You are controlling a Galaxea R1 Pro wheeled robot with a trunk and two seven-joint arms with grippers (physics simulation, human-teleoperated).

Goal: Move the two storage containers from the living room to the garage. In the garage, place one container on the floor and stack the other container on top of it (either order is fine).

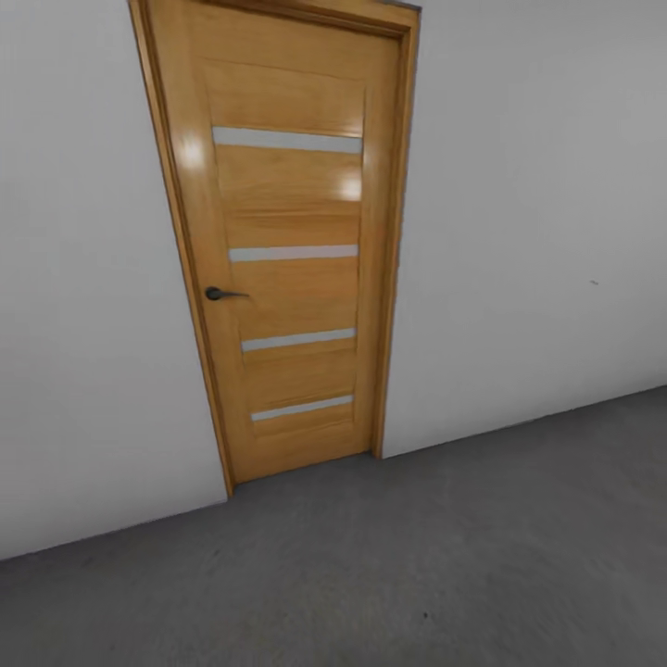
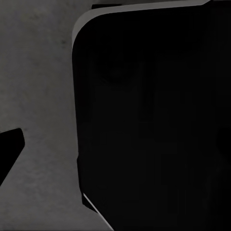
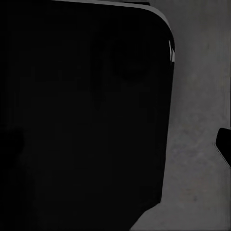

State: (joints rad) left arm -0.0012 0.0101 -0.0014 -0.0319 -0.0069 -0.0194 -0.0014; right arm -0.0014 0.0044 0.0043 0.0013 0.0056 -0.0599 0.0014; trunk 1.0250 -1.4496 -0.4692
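Note:
The two storage containers are out of view. I am in the garage, facing a white wall point(image 1: 537, 232) above the dark grey concrete floor point(image 1: 417, 574). In the left wrist view the same mottled floor point(image 2: 38, 72) lies under the camera, and one black fingertip point(image 2: 10, 147) of my left gripper pokes in at the frame's edge. The right wrist view shows the floor point(image 3: 197, 96) and a black fingertip point(image 3: 224, 147) of my right gripper at its edge. Nothing is visible between the fingers.
A shut wooden door point(image 1: 287, 278) with pale glass strips and a dark lever handle point(image 1: 222, 294) stands straight ahead in the wall. A large black rounded part of the robot point(image 2: 154, 120) point(image 3: 82, 120) blocks much of both wrist views.

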